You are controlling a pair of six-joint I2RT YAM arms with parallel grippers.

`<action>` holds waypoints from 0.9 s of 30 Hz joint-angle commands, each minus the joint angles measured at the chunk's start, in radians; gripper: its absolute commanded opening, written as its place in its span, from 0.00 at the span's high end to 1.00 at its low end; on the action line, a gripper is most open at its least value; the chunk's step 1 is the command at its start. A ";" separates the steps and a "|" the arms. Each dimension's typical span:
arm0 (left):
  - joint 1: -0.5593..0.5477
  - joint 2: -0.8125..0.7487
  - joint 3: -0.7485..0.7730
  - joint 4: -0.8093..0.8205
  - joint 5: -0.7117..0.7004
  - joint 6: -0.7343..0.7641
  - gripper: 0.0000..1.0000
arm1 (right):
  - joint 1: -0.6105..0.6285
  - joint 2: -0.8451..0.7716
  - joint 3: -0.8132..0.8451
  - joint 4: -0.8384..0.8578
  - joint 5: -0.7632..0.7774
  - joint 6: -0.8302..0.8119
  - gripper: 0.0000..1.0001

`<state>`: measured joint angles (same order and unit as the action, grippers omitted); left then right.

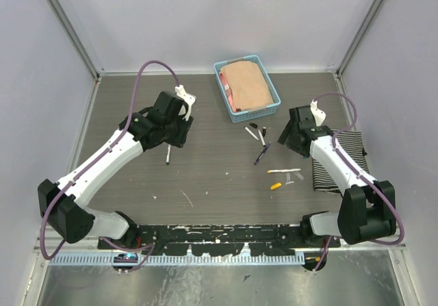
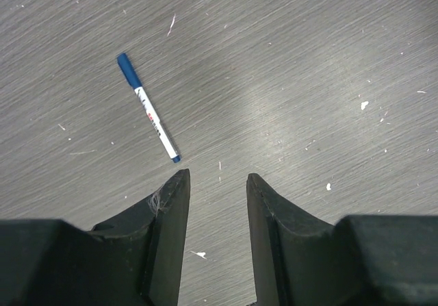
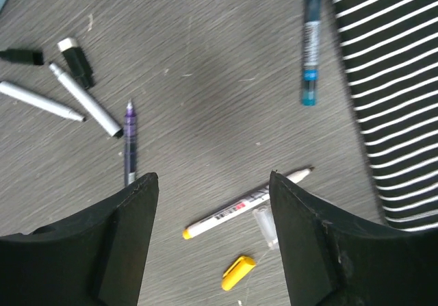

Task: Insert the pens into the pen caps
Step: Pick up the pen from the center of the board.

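Left jaws: parted by a moderate gap, nothing between them, hovering over bare table (image 2: pixel 308 80). Ahead of the left-hand jaw and outside the gap, a blue-capped pen (image 2: pixel 148 109), lying on a slant. Risk in dropping straight down from here: closing on nothing, or landing the left-hand jaw on the near tip and flicking the barrel away. Apparently capped already, so possibly a wasted grasp.

Right jaws: spread wide, likewise empty. Between them and just ahead, a white pen (image 3: pixel 245 203) with a clear cap (image 3: pixel 265 224) touching or almost touching its barrel; closer in, inside the gap, a yellow cap (image 3: pixel 238 272). Danger here of pinching pen and clear cap together, or of nudging the yellow cap into a roll.

Beyond the left-hand jaw, a purple pen (image 3: pixel 129 140), grey pens (image 3: pixel 85 100) and black caps (image 3: pixel 76 62); beyond the right-hand jaw, a teal pen (image 3: pixel 312 42) beside a striped cloth (image 3: pixel 393 94).

Thin barrels flat on the table: probable slipping or tilting in a shallow grip, then a missed cap mouth.
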<state>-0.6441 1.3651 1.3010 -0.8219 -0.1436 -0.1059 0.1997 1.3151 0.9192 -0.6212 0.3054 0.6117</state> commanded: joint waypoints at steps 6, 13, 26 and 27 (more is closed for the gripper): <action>0.001 0.008 -0.008 0.001 -0.012 0.020 0.56 | 0.007 -0.050 -0.129 0.086 -0.198 0.336 0.29; 0.002 0.016 -0.006 -0.026 -0.014 0.020 0.57 | 0.113 -0.104 -0.157 0.026 -0.046 0.595 0.29; 0.001 0.026 -0.004 -0.029 -0.016 0.020 0.58 | 0.198 -0.022 -0.122 -0.084 0.076 0.741 0.39; 0.001 0.025 -0.003 -0.029 -0.016 0.020 0.58 | 0.198 -0.017 -0.125 -0.080 0.075 0.740 0.40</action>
<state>-0.6441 1.3865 1.3010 -0.8368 -0.1509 -0.0971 0.3889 1.2827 0.7601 -0.6830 0.3233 1.3033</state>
